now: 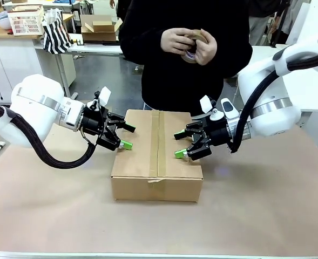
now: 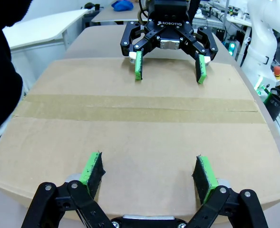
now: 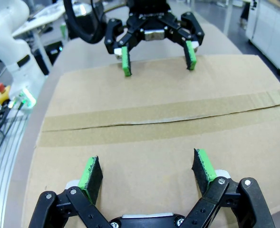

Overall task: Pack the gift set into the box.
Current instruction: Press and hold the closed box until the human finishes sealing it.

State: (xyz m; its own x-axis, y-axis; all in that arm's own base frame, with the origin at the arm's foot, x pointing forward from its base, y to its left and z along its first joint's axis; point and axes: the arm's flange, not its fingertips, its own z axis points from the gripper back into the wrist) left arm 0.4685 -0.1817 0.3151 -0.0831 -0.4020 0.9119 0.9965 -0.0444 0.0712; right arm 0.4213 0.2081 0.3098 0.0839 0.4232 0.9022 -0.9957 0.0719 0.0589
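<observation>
The box (image 1: 156,154) is a large brown carton lying shut in the middle of the table, with brown tape (image 1: 157,141) along its centre seam. My left gripper (image 1: 127,136) hovers open at the box's left edge, its green pads (image 2: 91,168) spread over the lid (image 2: 140,142). My right gripper (image 1: 178,145) hovers open at the right edge, facing the left one across the seam (image 3: 163,121). Each wrist view shows the opposite gripper (image 2: 168,66) (image 3: 158,56) over the far edge. The gift set is hidden. The person's hands (image 1: 188,43) hold a roll of tape (image 1: 193,47) above the box's far end.
Brown paper (image 1: 266,205) covers the table. The person in black stands at the far side behind the box. Farther back are a small tan carton (image 1: 98,27), a striped bag (image 1: 56,32) and a basket (image 1: 26,20) on other tables.
</observation>
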